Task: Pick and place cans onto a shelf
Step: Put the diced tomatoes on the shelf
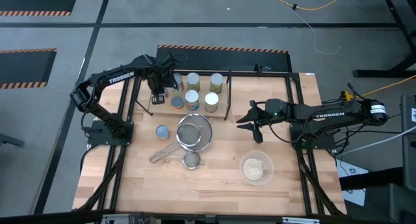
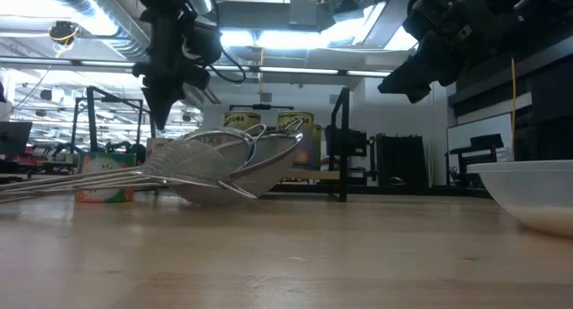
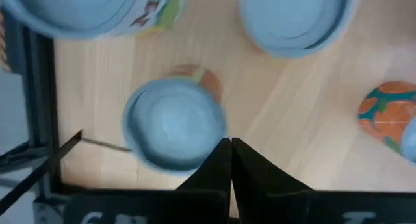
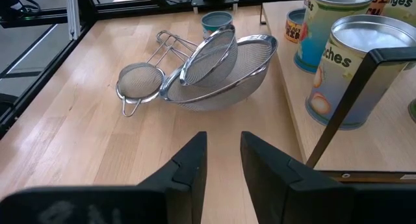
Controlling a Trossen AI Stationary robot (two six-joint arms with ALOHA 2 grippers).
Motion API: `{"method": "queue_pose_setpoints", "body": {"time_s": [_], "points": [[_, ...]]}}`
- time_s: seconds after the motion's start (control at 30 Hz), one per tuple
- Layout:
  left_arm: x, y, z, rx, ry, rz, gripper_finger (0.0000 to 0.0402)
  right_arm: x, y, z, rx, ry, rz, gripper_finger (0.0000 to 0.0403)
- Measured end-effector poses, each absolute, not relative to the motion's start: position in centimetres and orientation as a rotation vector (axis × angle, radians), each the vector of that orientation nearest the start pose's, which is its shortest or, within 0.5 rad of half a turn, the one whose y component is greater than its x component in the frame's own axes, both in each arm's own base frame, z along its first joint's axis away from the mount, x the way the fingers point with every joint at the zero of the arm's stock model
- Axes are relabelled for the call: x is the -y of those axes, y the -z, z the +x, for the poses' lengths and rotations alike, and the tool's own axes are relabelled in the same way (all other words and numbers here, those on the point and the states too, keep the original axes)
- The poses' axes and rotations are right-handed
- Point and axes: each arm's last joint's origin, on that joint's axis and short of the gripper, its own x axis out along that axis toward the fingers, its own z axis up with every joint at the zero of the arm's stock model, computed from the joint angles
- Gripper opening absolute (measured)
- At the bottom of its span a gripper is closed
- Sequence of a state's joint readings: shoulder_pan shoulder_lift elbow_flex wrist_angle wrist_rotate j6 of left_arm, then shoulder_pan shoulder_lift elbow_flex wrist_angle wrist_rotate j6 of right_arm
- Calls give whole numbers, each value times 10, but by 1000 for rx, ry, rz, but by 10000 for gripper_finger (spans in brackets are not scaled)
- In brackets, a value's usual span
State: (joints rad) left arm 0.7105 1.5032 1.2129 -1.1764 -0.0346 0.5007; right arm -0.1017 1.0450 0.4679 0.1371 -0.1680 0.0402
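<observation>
Overhanging left tool [image 1: 158, 98], shelf [image 1: 227, 107] half-hidden.

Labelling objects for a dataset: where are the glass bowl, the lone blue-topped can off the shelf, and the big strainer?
glass bowl [image 1: 256, 168], high view, rim.
lone blue-topped can [image 1: 162, 131], high view, top.
big strainer [image 1: 194, 132], high view, mesh.

two large mesh strainers [image 1: 194, 132] lie nested near the middle of the wooden bench [image 1: 214, 185], their wire handles [image 1: 162, 154] running toward the front left. a small strainer [image 1: 191, 160] lies just in front of them. a clear glass bowl [image 1: 255, 168] of beige stuff stands well apart to the right. yellow cables [image 1: 305, 4] trail over the grey floor behind
</observation>
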Motion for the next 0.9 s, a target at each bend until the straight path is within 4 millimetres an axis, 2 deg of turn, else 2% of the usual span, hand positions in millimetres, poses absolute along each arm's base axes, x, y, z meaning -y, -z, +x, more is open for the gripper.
{"method": "queue_pose_setpoints", "body": {"time_s": [0.33, 0.5, 0.7, 0.9], "points": [[-153, -258, 209, -1513, -124, -103, 0, 17, -207, 212, -437, -61, 80, 98], [-145, -240, 208, -1567, -134, -120, 0, 17, -207, 212, -437, -61, 80, 98], [-144, -219, 213, -1546, -214, -3, 0, 17, -207, 212, -437, -62, 76, 98], [-150, -219, 219, -1509, -300, 77, 0, 17, -207, 212, -437, -62, 77, 98]]}}
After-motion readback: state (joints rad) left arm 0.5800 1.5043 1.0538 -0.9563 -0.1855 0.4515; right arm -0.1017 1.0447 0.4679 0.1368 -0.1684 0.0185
